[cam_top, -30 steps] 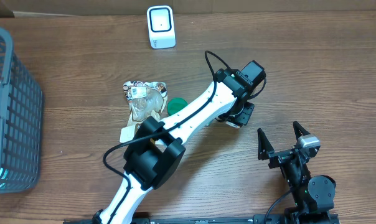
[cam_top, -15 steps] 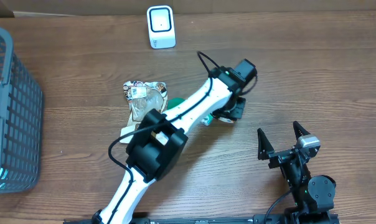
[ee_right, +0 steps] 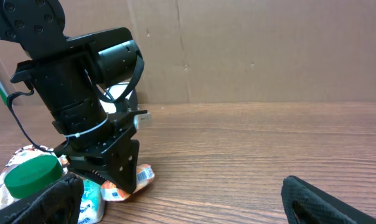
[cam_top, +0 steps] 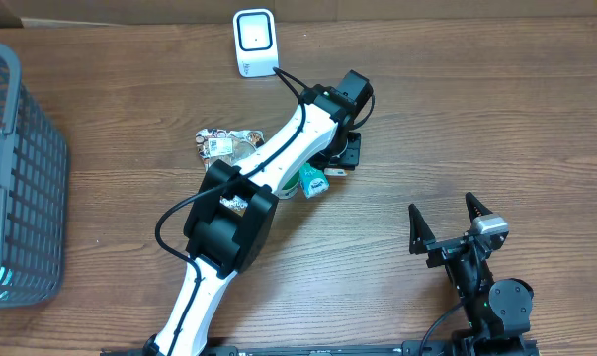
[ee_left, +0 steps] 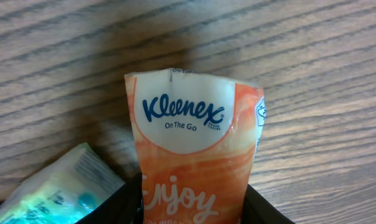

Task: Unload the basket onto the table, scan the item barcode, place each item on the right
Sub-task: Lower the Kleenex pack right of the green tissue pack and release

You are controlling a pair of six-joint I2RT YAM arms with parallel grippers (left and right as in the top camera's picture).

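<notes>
An orange Kleenex tissue pack [ee_left: 194,137] stands between the jaws of my left gripper [ee_left: 191,210], which are opening to let it go. In the right wrist view the pack [ee_right: 144,176] lies low on the table under that gripper, with a small barcode showing on its end. From overhead, the left gripper [cam_top: 340,156] is at mid-table, just below the white scanner [cam_top: 255,43]. My right gripper [cam_top: 455,225] stands open and empty near the front right.
A teal tissue pack [cam_top: 311,181] lies just left of the left gripper. Further left are a crinkled snack bag [cam_top: 224,148] and a green-lidded jar [ee_right: 32,174]. A grey basket [cam_top: 22,178] fills the left edge. Cardboard walls off the back.
The left arm has swung left and towards the scanner with the orange pack, uncovering the teal pack. The right arm has not moved.
</notes>
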